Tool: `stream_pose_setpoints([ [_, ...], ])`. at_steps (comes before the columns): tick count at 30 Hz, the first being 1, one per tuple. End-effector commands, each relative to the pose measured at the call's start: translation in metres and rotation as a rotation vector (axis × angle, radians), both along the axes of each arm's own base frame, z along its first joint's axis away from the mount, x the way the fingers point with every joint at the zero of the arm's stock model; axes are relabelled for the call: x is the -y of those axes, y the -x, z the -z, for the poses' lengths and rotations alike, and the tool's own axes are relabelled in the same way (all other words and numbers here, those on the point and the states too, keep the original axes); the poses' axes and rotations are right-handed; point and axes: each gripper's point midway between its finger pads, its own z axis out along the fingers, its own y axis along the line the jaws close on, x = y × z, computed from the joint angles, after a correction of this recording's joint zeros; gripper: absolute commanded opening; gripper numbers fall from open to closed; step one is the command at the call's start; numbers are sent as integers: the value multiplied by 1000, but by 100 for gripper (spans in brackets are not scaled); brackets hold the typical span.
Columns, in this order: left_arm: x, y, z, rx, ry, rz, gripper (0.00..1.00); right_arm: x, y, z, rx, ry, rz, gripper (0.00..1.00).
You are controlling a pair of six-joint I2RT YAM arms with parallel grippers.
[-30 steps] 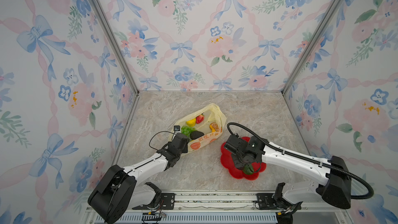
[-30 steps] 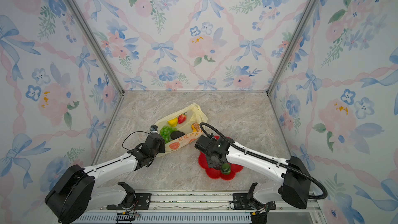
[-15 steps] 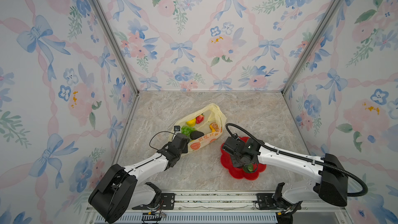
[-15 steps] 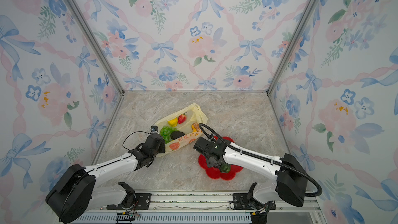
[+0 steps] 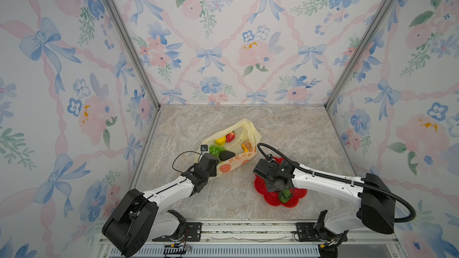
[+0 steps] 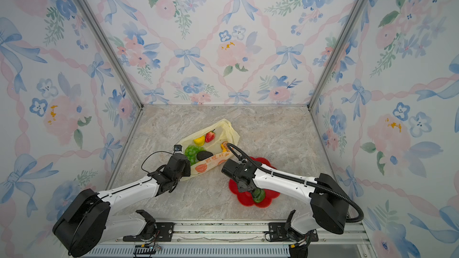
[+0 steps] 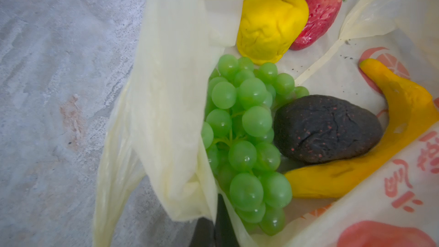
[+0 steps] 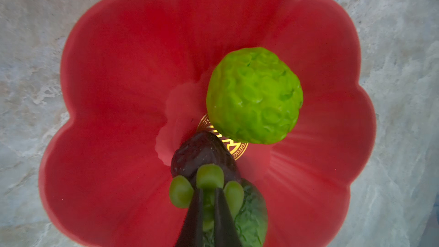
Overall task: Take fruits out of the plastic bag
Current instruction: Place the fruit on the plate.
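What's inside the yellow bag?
The plastic bag holds green grapes, a dark avocado, a bumpy yellow citrus, a strawberry and a banana. Anything beneath them or under its folds is hidden.

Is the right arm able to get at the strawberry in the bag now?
Probably not yet: the right gripper is shut on a grape bunch over the red plate. Once emptied, the way looks free: the strawberry lies uncovered in the plastic bag, held open by the left gripper.
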Motion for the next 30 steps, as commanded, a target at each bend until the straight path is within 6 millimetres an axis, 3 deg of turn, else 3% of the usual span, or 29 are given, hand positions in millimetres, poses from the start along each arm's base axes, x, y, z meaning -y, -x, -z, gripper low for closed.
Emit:
stream_pose_setpoints([
  [1, 6, -1, -2, -4, -2, 29, 0, 10, 0, 6, 6, 34, 30, 9],
  [7, 6, -1, -2, -2, -3, 29, 0, 6, 0, 5, 6, 14, 16, 24],
  [20, 8, -1, -2, -5, 2, 32, 0, 4, -4, -13, 34, 2, 3, 44],
  [30, 7, -1, -2, -1, -2, 28, 0, -14, -31, -62, 149, -45, -92, 53],
])
